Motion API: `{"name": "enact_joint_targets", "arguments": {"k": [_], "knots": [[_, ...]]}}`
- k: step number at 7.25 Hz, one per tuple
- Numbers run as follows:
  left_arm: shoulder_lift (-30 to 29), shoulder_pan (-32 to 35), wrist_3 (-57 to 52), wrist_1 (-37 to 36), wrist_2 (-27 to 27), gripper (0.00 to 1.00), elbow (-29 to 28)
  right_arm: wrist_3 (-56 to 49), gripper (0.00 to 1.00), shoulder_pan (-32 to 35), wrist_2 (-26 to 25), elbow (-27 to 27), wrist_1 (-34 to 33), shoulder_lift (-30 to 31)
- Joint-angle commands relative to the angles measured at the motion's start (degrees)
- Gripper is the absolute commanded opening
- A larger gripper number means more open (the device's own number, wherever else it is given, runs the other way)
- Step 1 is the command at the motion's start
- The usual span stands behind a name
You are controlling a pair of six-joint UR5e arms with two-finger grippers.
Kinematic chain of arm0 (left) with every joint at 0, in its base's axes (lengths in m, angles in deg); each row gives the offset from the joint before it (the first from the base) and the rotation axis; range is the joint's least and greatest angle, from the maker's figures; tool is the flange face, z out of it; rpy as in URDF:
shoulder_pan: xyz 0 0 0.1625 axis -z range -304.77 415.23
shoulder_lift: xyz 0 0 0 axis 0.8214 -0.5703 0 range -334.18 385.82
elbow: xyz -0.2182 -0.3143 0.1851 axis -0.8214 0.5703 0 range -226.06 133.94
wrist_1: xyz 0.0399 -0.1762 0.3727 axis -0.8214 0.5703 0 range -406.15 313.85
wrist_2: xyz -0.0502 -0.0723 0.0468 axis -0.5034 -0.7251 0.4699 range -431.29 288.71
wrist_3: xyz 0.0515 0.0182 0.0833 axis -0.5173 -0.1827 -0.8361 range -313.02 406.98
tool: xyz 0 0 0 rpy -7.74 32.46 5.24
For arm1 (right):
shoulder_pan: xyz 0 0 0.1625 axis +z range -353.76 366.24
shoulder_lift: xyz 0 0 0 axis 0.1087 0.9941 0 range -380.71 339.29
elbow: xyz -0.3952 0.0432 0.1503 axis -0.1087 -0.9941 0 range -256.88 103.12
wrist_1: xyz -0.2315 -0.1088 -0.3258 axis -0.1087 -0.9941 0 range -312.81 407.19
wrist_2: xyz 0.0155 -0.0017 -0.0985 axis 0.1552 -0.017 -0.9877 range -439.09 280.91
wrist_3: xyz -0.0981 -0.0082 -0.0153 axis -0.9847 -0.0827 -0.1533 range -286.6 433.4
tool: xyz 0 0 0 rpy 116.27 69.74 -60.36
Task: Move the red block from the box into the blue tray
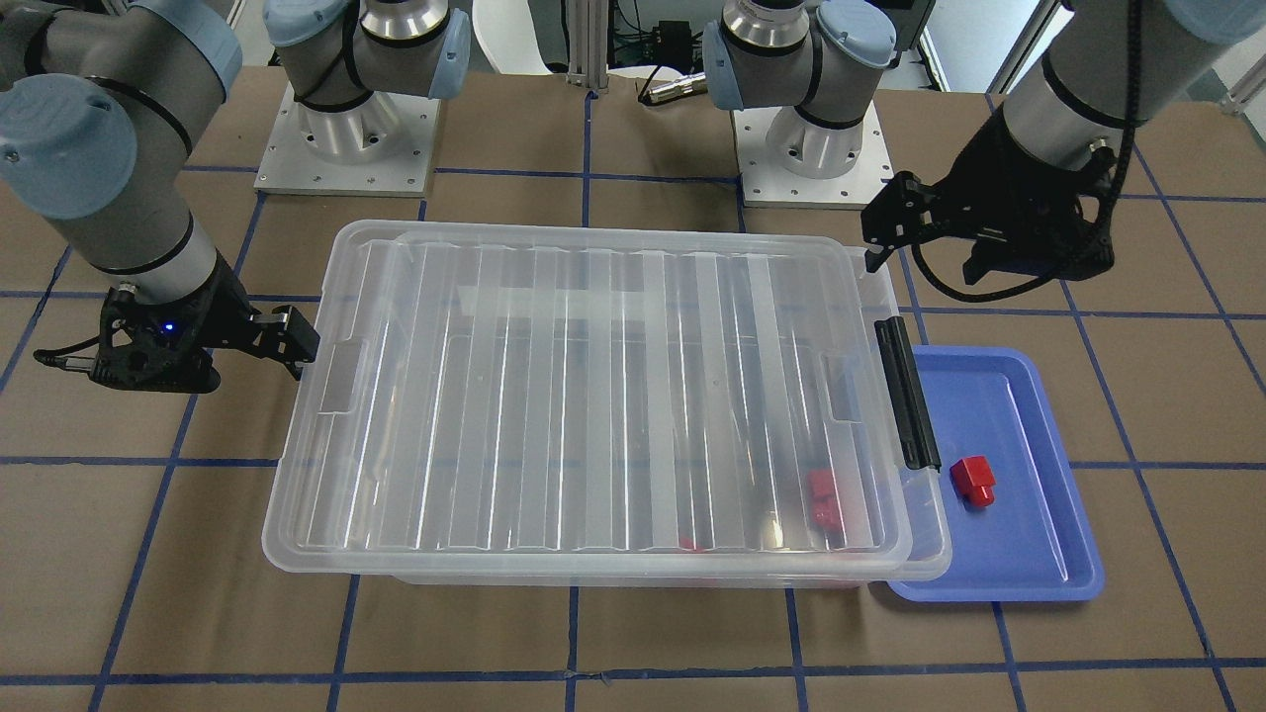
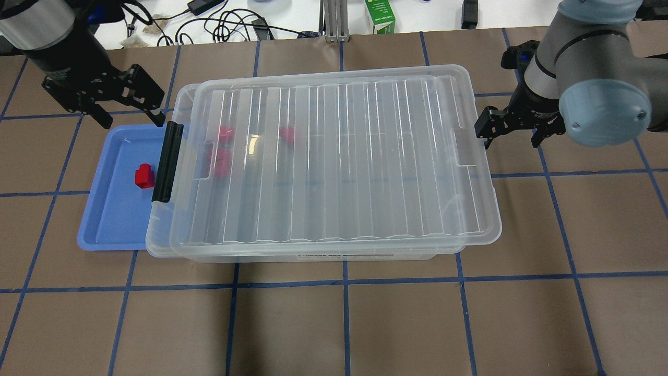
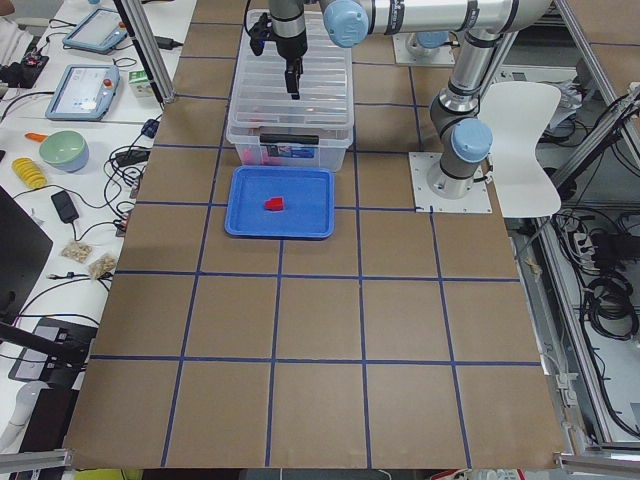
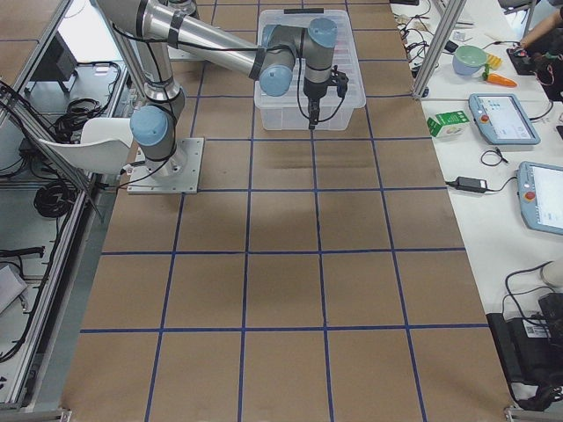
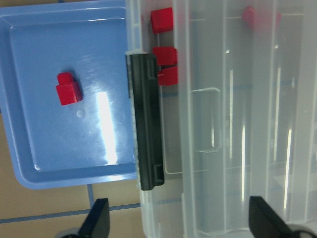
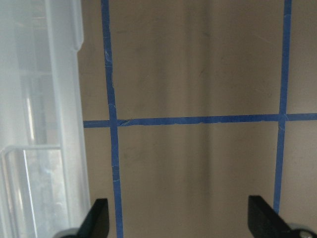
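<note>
One red block [image 1: 973, 480] lies in the blue tray [image 1: 1029, 534], also in the overhead [image 2: 144, 175] and left wrist [image 5: 68, 90] views. The tray [image 2: 109, 219] sits against the latch end of the clear box [image 2: 339, 156]. The ribbed lid lies on the box, and several more red blocks [image 2: 222, 159] show through it near the black latch [image 2: 168, 162]. My left gripper [image 2: 131, 117] is open and empty, above the tray's far corner and the box's end. My right gripper [image 2: 509, 140] is open and empty beside the box's other end, over bare table [image 6: 198, 163].
Both arm bases [image 1: 346, 148] stand behind the box. A green carton [image 2: 380, 15] and cables lie past the table's edge opposite the arm bases. Brown table with blue tape lines [image 2: 344, 324] lies in front of the box.
</note>
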Motion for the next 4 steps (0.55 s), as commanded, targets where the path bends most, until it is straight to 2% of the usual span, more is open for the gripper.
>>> {"name": "enact_joint_targets", "arguments": {"k": [1, 3, 4], "knots": [[1.71, 3.86, 3.23, -0.71, 0.91, 1.0, 2.79, -0.78, 1.0, 0.24, -0.08, -0.46, -0.48, -0.41], [3.21, 3.96, 3.58, -0.71, 4.31, 1.0, 2.97, -1.32, 1.0, 0.24, -0.08, -1.34, -0.92, -0.42], [2.43, 4.04, 4.63, -0.71, 4.08, 1.0, 2.97, -1.58, 1.0, 0.15, -0.16, -3.96, -0.14, -0.42]]}}
